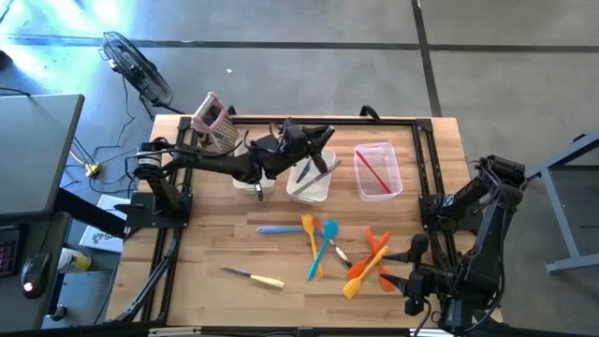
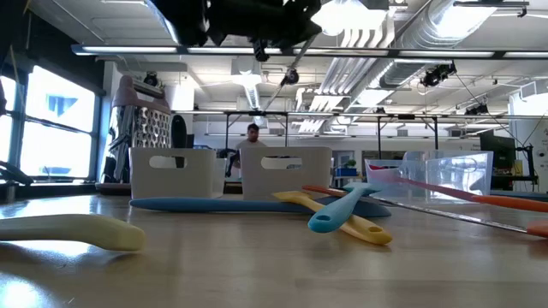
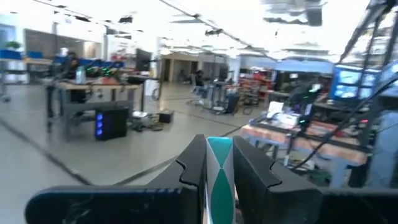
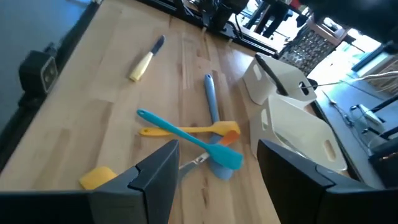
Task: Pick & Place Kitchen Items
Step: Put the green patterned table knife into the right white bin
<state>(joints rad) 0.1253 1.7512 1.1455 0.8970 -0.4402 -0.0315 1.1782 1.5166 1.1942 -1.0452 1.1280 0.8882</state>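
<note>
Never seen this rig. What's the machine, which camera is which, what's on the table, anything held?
Two dark robot arms work at a wooden table. One camera looks straight down, one sits at tabletop height, and each wrist carries one.

The left gripper hangs over the middle bin, shut on a teal-and-white utensil. The right gripper waits open at the table's right edge.

On the table: two white bins and a clear one, a box grater, teal, yellow and orange spatulas, and a yellow-handled knife.
</note>
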